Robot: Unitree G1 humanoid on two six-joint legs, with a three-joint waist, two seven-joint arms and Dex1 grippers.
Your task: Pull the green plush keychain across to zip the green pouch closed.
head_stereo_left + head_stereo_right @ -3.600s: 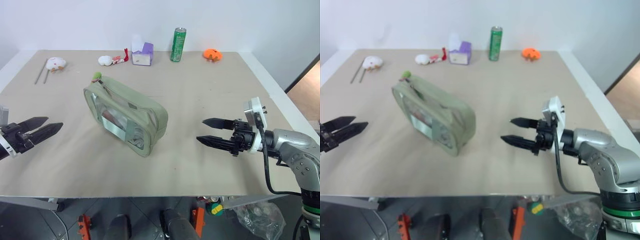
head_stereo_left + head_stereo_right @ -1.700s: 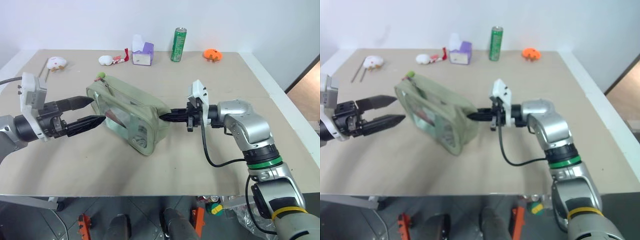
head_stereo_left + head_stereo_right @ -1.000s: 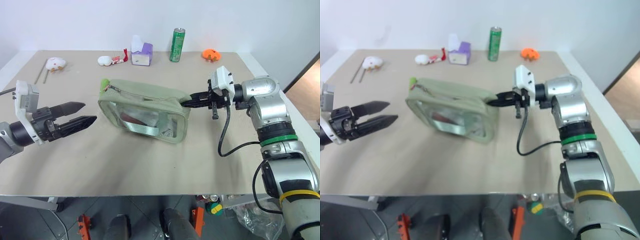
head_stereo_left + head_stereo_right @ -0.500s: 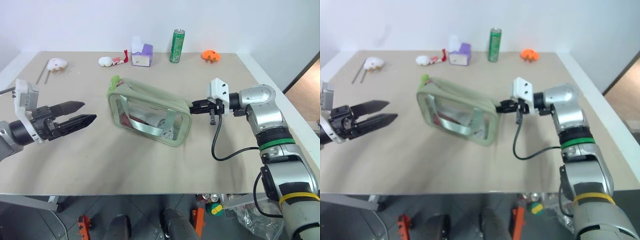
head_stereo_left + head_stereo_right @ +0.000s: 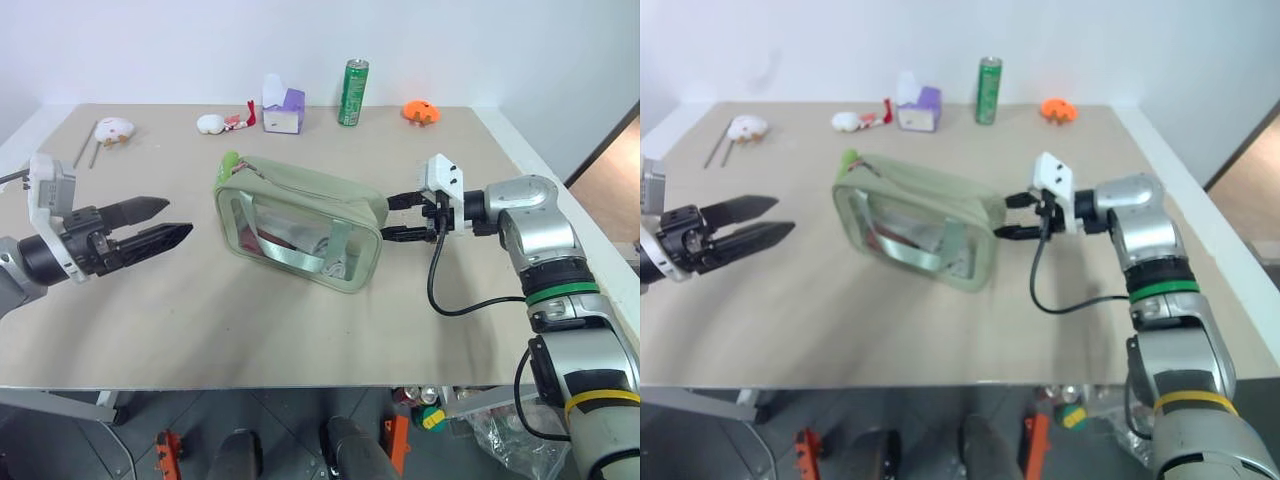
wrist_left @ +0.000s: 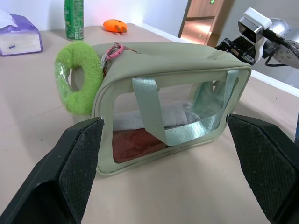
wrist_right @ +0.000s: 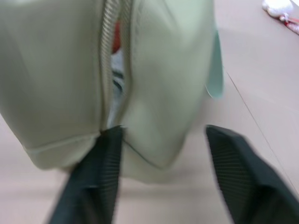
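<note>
The green pouch (image 5: 300, 222) stands upright mid-table, its clear window (image 6: 159, 123) and pale strap facing me. The green plush keychain (image 5: 229, 161) hangs at the pouch's far left top corner, also seen close up as a fuzzy lime keychain (image 6: 77, 77). My right gripper (image 5: 398, 216) is open at the pouch's right end, one finger above and one below that end. In the right wrist view the pouch's zipper (image 7: 111, 70) gapes, with the fingers (image 7: 100, 177) on either side. My left gripper (image 5: 176, 217) hovers open to the left of the pouch, apart from it.
Along the far edge stand a green can (image 5: 354, 92), a purple tissue box (image 5: 283, 106), an orange toy (image 5: 422, 111), small white plush toys (image 5: 211, 122) and, at the far left, another white toy (image 5: 113, 128) beside thin sticks (image 5: 80, 146).
My right gripper, shut on the pouch's right end, dragged it rightward and turned it, then opened and let go. The left gripper has moved in toward the pouch, open.
</note>
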